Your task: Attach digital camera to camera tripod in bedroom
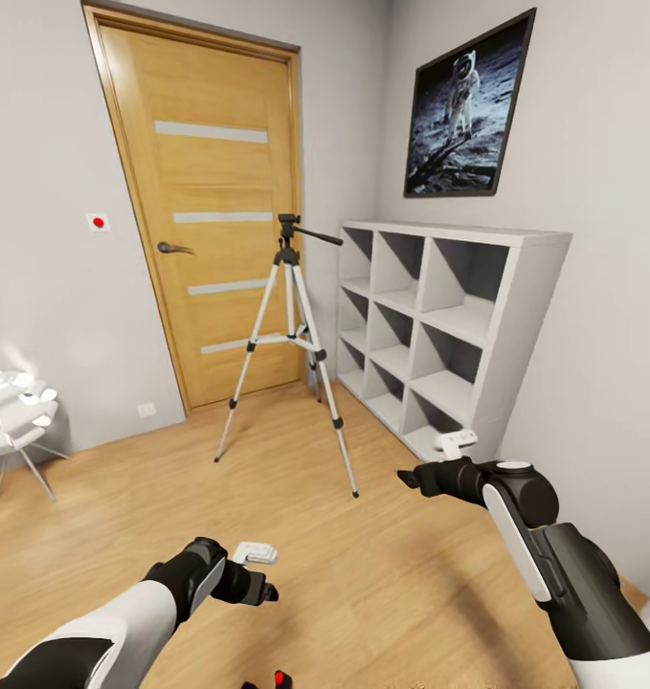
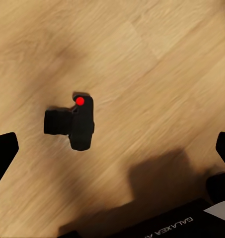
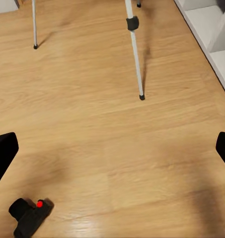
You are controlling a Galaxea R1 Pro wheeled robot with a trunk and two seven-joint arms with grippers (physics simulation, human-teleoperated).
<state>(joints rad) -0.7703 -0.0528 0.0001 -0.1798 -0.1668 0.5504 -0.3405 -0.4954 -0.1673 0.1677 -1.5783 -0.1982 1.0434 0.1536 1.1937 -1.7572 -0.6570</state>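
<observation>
Oak door [image 1: 214, 211] with pale stripes, astronaut picture [image 1: 468, 107], white cube shelves [image 1: 439, 330], white chair [image 1: 13, 416]; plank floor [image 1: 363, 584]

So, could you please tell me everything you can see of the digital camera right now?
The digital camera is a small, chunky, matte black body with a short lens barrel protruding from one side and a bright red round button at one end. It lies alone on the light wood plank floor, touching nothing else. In the left wrist view it sits between the left gripper fingers, which stand apart and clear of it. The right wrist view shows it well short of the camera tripod.
</observation>
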